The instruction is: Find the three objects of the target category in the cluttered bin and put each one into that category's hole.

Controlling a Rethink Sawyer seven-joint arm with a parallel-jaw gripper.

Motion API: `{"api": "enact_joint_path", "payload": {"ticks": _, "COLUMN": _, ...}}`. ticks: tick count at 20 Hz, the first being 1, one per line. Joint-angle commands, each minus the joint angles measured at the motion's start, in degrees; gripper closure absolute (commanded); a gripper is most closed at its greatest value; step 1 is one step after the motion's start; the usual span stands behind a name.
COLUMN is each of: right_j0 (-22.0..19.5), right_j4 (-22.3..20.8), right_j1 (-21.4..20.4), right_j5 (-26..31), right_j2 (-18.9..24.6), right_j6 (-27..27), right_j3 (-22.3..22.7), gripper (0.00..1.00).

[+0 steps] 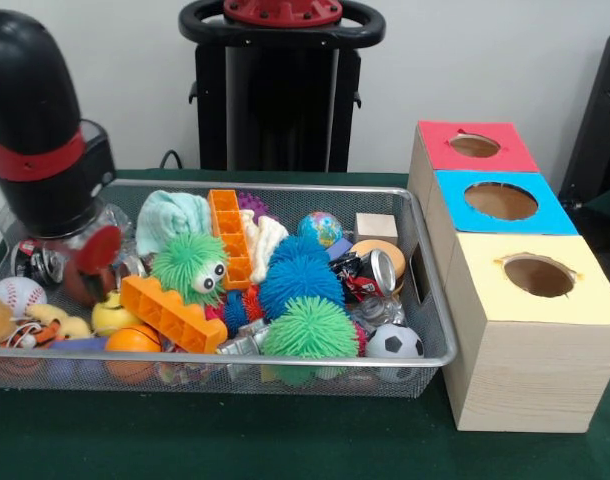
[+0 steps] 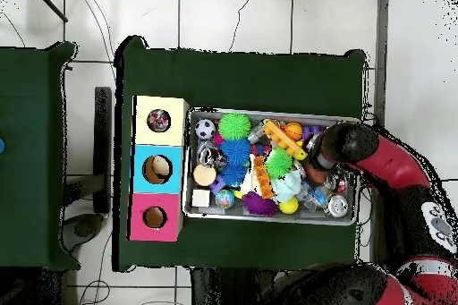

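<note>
reaching down into the wire mesh bin [image 1: 425, 300] at its left end in front view, the arm [image 1: 35, 130] has its gripper [image 1: 90, 255] buried among clutter; cannot tell how the jaws stand or whether they hold anything. bin sits on green table [image 1: 235, 440], packed w/ mixed items: orange brick [image 1: 173, 315] lying diag. near centre-left, second orange brick [image 1: 227, 235] upright behind it, green fuzzy ball w/ eyes [image 1: 190, 265] between them, blue fuzzy ball [image 1: 300, 280] at centre, plain green fuzzy ball [image 1: 310, 330] just in front of it, soccer ball [image 1: 393, 342] at front right corner, baseball [image 1: 17, 295] at far left, globe ball [image 1: 320, 228] toward rear, crushed can [image 1: 370, 275] right of centre. beside bin on right stands wooden box [image 1: 515, 370] w/ three holes on top: red hole [image 1: 475, 146] rearmost, blue hole [image 1: 501, 201] middle, yellow hole [image 1: 538, 276] nearest. overhead view shows an object lying inside yellow hole, another in blue hole; which category is the target cannot be told.
</note>
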Motion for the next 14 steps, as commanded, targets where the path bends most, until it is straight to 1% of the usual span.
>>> {"api": "enact_joint_path", "payload": {"ticks": 1, "right_j0": 1.3, "right_j4": 3.7, "right_j1": 2.5, "right_j5": -6.0, "right_j2": 2.1, "right_j6": 13.2, "right_j3": 14.0, "gripper": 1.0}}
{"api": "enact_joint_path", "payload": {"ticks": 3, "right_j0": 1.5, "right_j4": 5.4, "right_j1": 3.3, "right_j5": -10.5, "right_j2": 2.8, "right_j6": 15.3, "right_j3": 16.9, "gripper": 1.0}}
{"api": "enact_joint_path", "payload": {"ticks": 7, "right_j0": 3.0, "right_j4": 9.0, "right_j1": 3.3, "right_j5": -17.8, "right_j2": 3.2, "right_j6": 19.2, "right_j3": 21.8, "gripper": 1.0}}
{"api": "enact_joint_path", "payload": {"ticks": 9, "right_j0": 4.4, "right_j4": 10.5, "right_j1": 2.8, "right_j5": -20.0, "right_j2": 2.6, "right_j6": 20.6, "right_j3": 23.0, "gripper": 1.0}}
{"api": "enact_joint_path", "payload": {"ticks": 12, "right_j0": 7.8, "right_j4": 12.3, "right_j1": 1.0, "right_j5": -20.7, "right_j2": 0.2, "right_j6": 22.1, "right_j3": 23.9, "gripper": 1.0}}
{"api": "enact_joint_path", "payload": {"ticks": 14, "right_j0": 10.3, "right_j4": 13.5, "right_j1": -0.9, "right_j5": -18.3, "right_j2": -2.0, "right_j6": 22.5, "right_j3": 23.9, "gripper": 1.0}}
